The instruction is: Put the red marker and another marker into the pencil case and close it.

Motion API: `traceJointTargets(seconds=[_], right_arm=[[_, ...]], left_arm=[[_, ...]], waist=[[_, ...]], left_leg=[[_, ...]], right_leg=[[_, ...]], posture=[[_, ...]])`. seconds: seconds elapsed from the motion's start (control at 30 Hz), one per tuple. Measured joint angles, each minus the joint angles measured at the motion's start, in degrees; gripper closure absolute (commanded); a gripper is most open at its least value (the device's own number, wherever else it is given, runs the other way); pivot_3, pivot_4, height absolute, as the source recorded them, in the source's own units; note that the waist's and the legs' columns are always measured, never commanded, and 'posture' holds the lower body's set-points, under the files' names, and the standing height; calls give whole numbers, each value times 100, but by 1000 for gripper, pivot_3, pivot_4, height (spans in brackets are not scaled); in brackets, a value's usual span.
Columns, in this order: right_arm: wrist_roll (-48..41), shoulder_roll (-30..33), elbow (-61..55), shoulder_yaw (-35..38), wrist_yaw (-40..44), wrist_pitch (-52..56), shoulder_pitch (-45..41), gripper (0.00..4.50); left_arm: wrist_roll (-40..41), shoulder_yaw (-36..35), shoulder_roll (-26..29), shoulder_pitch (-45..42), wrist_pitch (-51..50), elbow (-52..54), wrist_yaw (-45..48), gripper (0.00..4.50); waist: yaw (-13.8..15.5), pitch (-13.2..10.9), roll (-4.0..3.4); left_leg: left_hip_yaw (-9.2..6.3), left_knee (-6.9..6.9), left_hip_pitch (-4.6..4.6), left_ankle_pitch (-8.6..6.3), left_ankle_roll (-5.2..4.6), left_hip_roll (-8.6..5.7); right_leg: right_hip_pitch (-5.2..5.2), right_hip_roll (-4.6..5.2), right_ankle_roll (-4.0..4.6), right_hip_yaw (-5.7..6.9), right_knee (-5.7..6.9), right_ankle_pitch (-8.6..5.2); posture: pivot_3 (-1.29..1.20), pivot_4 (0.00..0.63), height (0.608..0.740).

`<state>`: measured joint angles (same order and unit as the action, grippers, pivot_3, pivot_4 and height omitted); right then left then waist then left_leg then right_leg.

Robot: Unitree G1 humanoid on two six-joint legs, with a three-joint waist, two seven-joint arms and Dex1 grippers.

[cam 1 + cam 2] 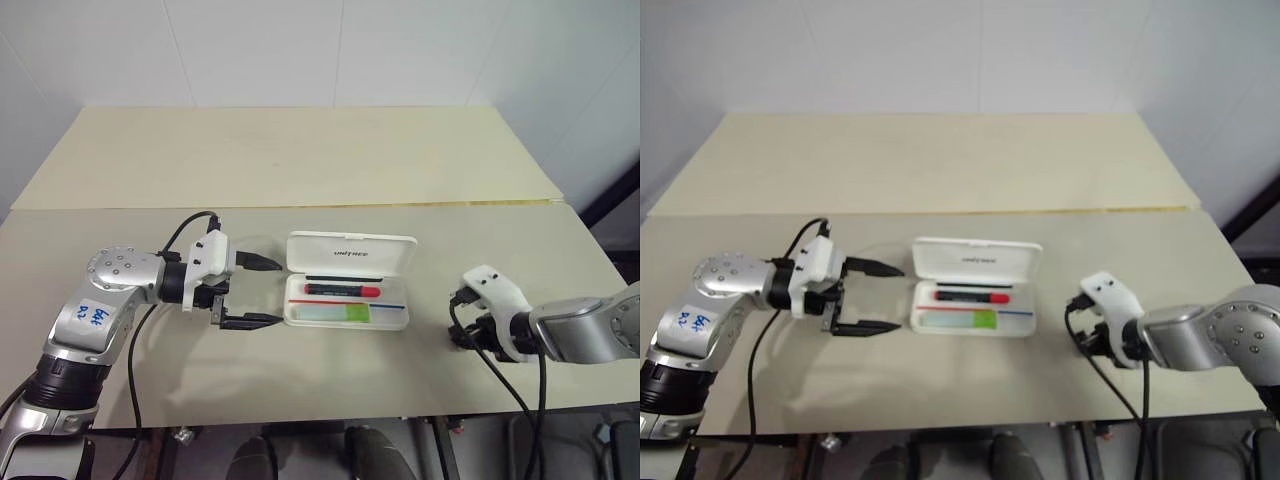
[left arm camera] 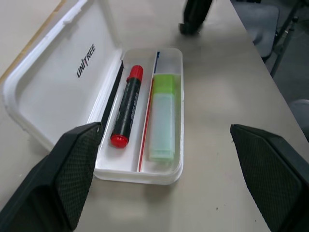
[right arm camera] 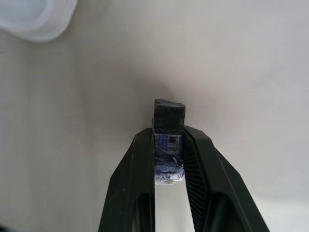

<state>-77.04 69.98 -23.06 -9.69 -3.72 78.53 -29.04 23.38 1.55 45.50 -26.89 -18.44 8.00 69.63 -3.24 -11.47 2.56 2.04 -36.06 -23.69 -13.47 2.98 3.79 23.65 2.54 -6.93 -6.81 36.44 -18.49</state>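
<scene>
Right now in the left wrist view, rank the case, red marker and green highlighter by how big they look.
1. The case, clearly largest.
2. The red marker, longest pen.
3. The green highlighter, shorter but fatter, so nearly level with the marker.

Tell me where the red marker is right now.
The red marker lies inside the open pencil case at the table's middle, in the far compartment next to the lid, with the green highlighter beside it in the near compartment.

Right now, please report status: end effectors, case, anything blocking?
Left end effector open beside the pencil case. Right end effector shut on a small dark block. Case open, red marker and green highlighter inside. Nothing blocking the lid.
</scene>
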Motion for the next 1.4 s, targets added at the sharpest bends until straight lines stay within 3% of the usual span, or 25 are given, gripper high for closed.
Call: traceJointTargets(seconds=[0.1, 0.3, 0.67, 0.9, 1.23, 1.4], right_arm=[[1275, 333, -177, -364, 1552, -648, -280, 3728], [3092, 375, -158, -1052, 3833, -1831, -727, 3728], [5161, -537, 186, -1899, 6321, -3384, -1612, 3728], [6216, -1126, 607, -2416, 7044, -3724, -1733, 3728], [7080, -1709, 1107, -2540, 7280, -3723, -1750, 3728], [7206, -1821, 1215, -2472, 7427, -3736, -1887, 2504]], left_arm=[[-11, 5, -2, -48, 35, -52, 10, 0], [-57, 6, 3, -160, 96, -195, 67, 0], [-122, -16, 104, -158, 133, -207, 117, 0], [-121, -78, 227, -112, 149, -162, 106, 0], [-118, -101, 266, -43, 98, -100, 51, 0], [-118, -100, 268, -45, 94, -99, 45, 0]], waist=[[5, 0, 0], [-4, -3, -4], [5, -4, -6], [5, -4, -7], [4, -4, -7], [-13, -3, -4]], left_leg=[[0, 4, 0, -1, -1, 2], [5, 6, -2, -6, -8, 1], [5, 2, -2, -9, -8, 1], [5, -2, -2, -8, -8, 1], [4, -11, 3, -8, -8, 0], [4, -16, 21, -8, -7, 1]], right_leg=[[2, -1, -1, 5, -1, 0], [9, -1, -26, 5, 1, 13], [9, -2, -56, 9, 5, 28], [10, -2, -56, 10, 12, 29], [9, -3, -55, 10, 35, 28], [-3, -5, -55, 9, 45, 28]], posture=[[0, 150, 740], [0, 150, 740], [0, 150, 740], [0, 150, 740], [0, 150, 740], [0, 150, 740]])
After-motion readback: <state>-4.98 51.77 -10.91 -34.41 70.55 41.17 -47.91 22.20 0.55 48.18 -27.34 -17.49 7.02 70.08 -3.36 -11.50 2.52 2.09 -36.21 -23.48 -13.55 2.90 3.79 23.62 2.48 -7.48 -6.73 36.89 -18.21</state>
